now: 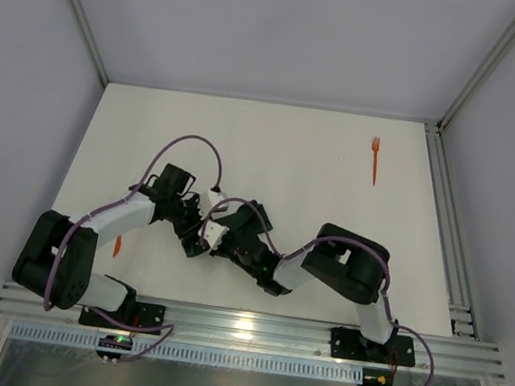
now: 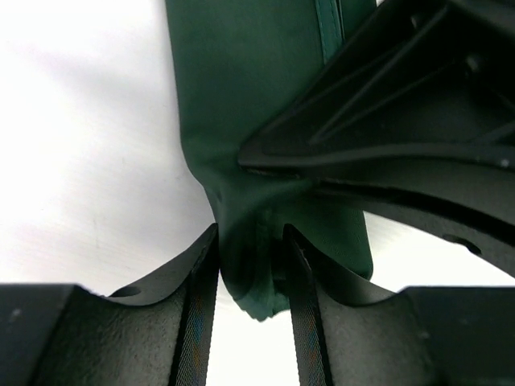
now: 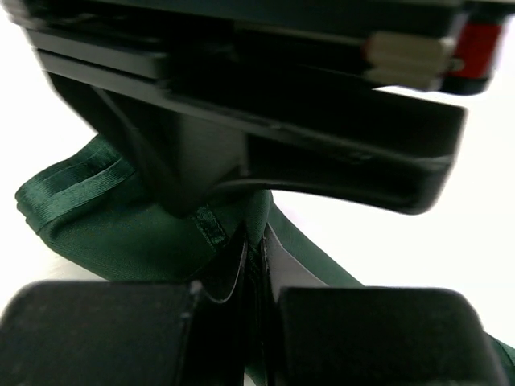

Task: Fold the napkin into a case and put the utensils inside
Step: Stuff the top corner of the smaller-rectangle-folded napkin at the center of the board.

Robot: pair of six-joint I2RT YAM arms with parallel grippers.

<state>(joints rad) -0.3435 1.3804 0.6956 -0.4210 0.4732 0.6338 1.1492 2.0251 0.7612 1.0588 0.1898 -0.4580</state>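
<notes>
Napkin (image 2: 241,96), dark green and plain, lies bunched on the white counter (image 1: 272,157) near the middle of its near edge, under both hands where the two arms meet. From the top view little of it shows past them. It is creased and gathered, with a stitched hem showing at one side, and no pouch shape can be made out.

Right hand (image 3: 256,241) has its fingers pressed together on a fold of napkin, the cloth pinched in the thin slit between them. Left hand (image 2: 251,233) has its fingers apart, with a crumpled end of napkin lying in the gap; whether they press on it I cannot tell. The right hand's black body sits on the cloth just beyond.

A red patch (image 3: 476,42) and a pale tab (image 3: 406,52) on the dark body above the right hand's fingers are too blurred to read.

Fork (image 1: 374,160), bright orange, lies alone on bare counter near the far right corner, well apart from the napkin, tines toward the far edge. A second utensil (image 1: 116,247), also orange, lies near the near left corner, partly hidden by the left arm.

Purple cables (image 1: 193,141) loop over both arms, and metal rails (image 1: 248,326) run along the near and right edges
</notes>
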